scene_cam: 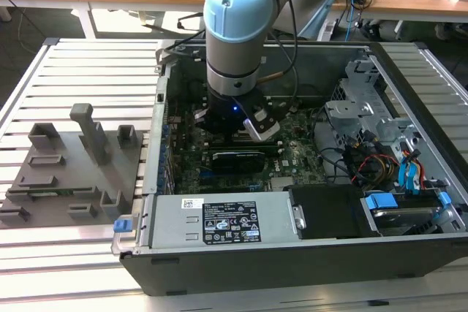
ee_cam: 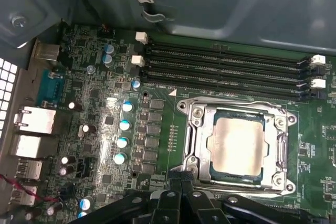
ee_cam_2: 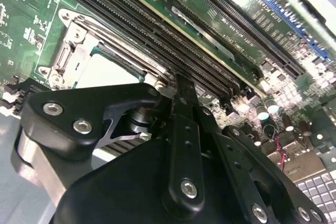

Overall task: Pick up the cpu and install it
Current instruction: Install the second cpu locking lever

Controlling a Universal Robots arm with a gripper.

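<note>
Arm: the grey robot arm with pale blue joint caps [scene_cam: 234, 27] reached down into the open black computer case [scene_cam: 292, 253] over the green motherboard [scene_cam: 292, 144].
Gripper: the black linkage gripper [ee_cam_2: 181, 95] hung just above the board beside the socket; its fingers were pressed together on nothing.
Cpu: the small flat square silvery cpu with a pinkish sheen [ee_cam: 236, 142] lay flat inside the metal-framed socket [ee_cam: 197, 140], free of the gripper.
Nearby: four long black memory slots [ee_cam: 226, 69] ran alongside the socket.
Table: grey plastic fixture blocks [scene_cam: 73, 166] stood outside the case, at the exterior view's left.
</note>
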